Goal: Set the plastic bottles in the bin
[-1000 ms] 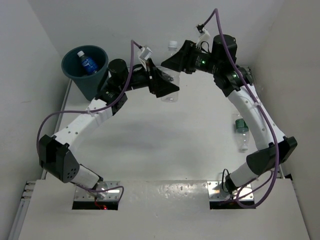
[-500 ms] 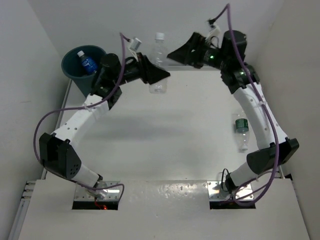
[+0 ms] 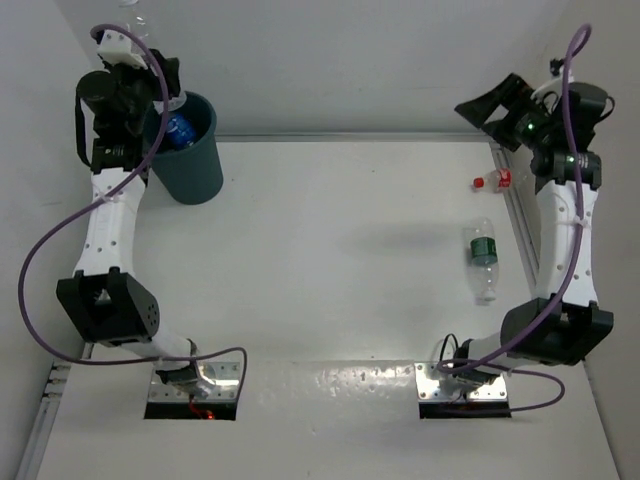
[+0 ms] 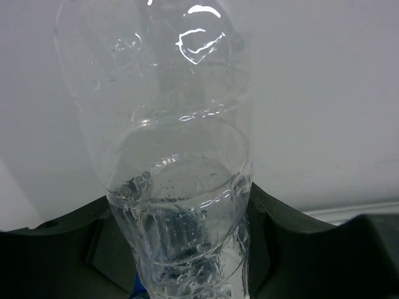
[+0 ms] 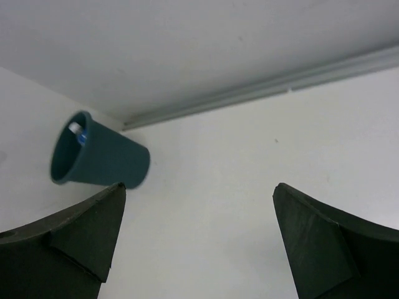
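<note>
Four plastic bottles are in my feeds, and one bin.

The first bottle, blue-labelled, lies inside the dark teal bin, which stands upright at the far left corner of the tabletop.

The second, a clear bottle with almost no label, is clamped in the left claw. The wrist camera shows a dark finger pressed against each side of its lower body, and the bottle fills most of that view against the white wall. From above, the left arm stands tall at the bin's left rim, with the claw raised beside the opening.

The third, green-labelled, lies on its side on the tabletop near the right edge, well apart from the bin and from both claws.

The right claw is held high at the far right corner with its two fingers spread wide and nothing between them. Its camera looks across the bare tabletop to the bin on the other side.

One small red-and-white bottle sits near the right edge, between the green-labelled bottle and the right claw.
</note>
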